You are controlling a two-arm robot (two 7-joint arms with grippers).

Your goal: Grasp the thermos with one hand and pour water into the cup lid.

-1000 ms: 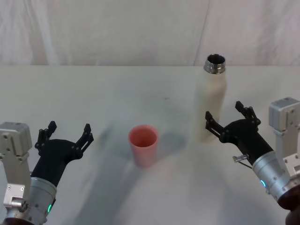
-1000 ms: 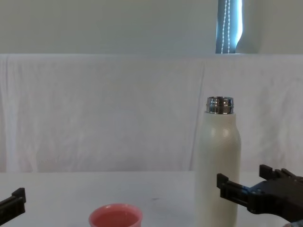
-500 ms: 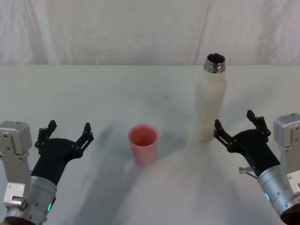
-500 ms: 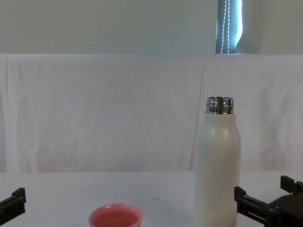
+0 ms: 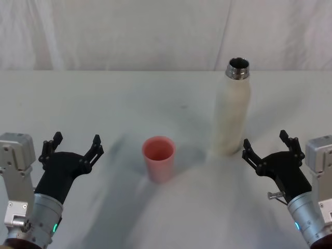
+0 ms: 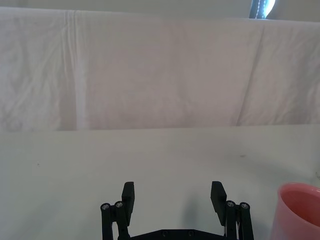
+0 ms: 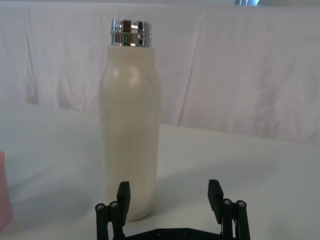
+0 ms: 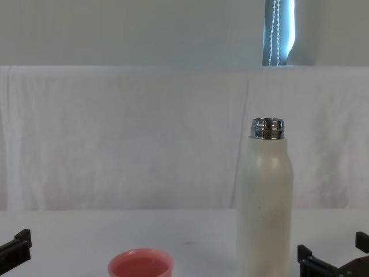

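Thermos [image 5: 232, 111] upright on the worktop [image 5: 104, 104], uncapped, nothing gripping it.
Right tool [image 5: 269, 147] spread wide and empty, just right of the thermos base, not touching. Cup lid [image 5: 158, 158] sits upright to the thermos's left, well apart. Left tool [image 5: 72, 147] wide open, empty, left of the cup lid.

The right gripper [image 5: 270, 147] hovered low at the right, its fingers [image 7: 123, 192] spread wide apart and holding nothing. The left gripper [image 5: 73, 146] sat low at the left, likewise spread wide and empty.
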